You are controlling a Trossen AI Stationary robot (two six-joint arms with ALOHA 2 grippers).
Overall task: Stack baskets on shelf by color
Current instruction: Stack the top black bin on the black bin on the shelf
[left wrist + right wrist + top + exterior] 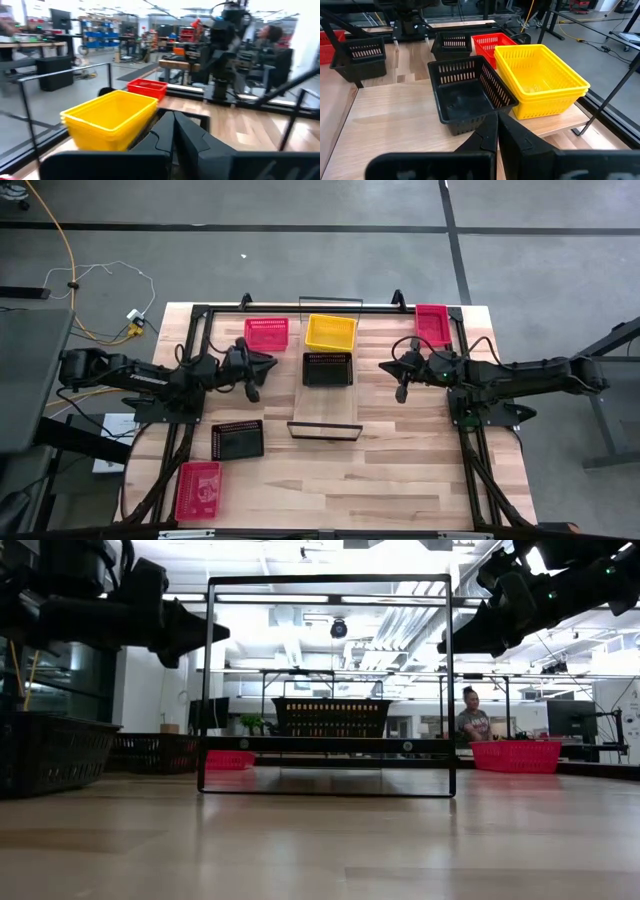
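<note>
The shelf is a pale plank with black wire frames at its ends, lying in the middle of the table. Nested yellow baskets stand on its far end, and a black basket rests on its bottom just nearer. My left gripper hovers shut to the left of the black basket, pointing at it. Mirroring it on the right, my right gripper is also shut. Both grippers are clear of the baskets. My wrist views show the yellow stack and the black basket just beyond the shut fingers.
Red baskets sit on the table at far left, far right and near left. A black basket sits near left. The shelf's near half is bare. A person sits in the room behind.
</note>
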